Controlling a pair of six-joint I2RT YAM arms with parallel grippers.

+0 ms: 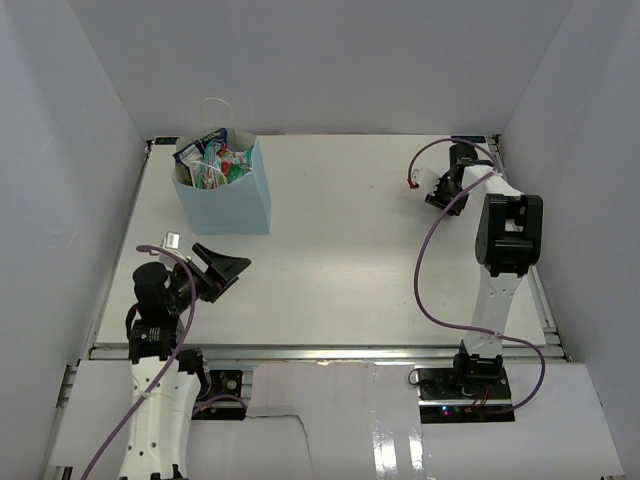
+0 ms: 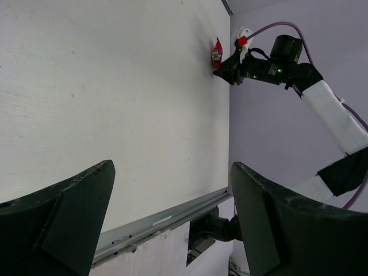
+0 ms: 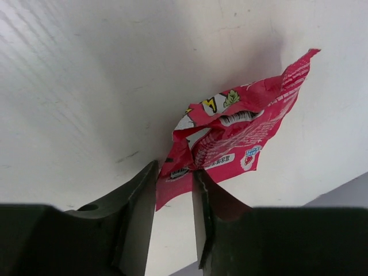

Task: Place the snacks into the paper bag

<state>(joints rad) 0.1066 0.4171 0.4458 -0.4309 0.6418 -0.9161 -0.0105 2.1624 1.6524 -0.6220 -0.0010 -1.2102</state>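
Right gripper (image 3: 172, 175), at 2 o'clock on the white table (image 1: 340, 250), is clamped on one lower corner of a red crinkly foil snack packet (image 3: 230, 138); the corner is probably the thinnest edge the fingers (image 3: 138, 207) could get around; the rest of the packet fans out free beyond them; cannot tell whether it is clear of the surface or resting on it. In the left wrist view the same packet (image 2: 217, 53) sits at the far edge near the wall; likely why that arm reaches so far out.

Light blue upright paper shopping bag (image 1: 225, 200) stands at 10 o'clock, well apart from the packet; its mouth faces up and a white twisted-cord handle (image 1: 213, 105) stands above it, so loading from above looks workable; several packets (image 1: 212, 160) in blue-white, green and red show in the mouth; no other snack shows outside the bag in the top view, so this is judged the last one.

Left gripper (image 1: 222, 268) at 8 o'clock; jaws spread wide, nothing between them; near the bag on its 6 o'clock side, perhaps placed to steady it.

Writing on the red packet: white label patches, a yellow mark, a green leaf-like motif, a small blue-and-red badge, lines of fine white print; none legible, no brand readable. Bag face plain; no print seen.
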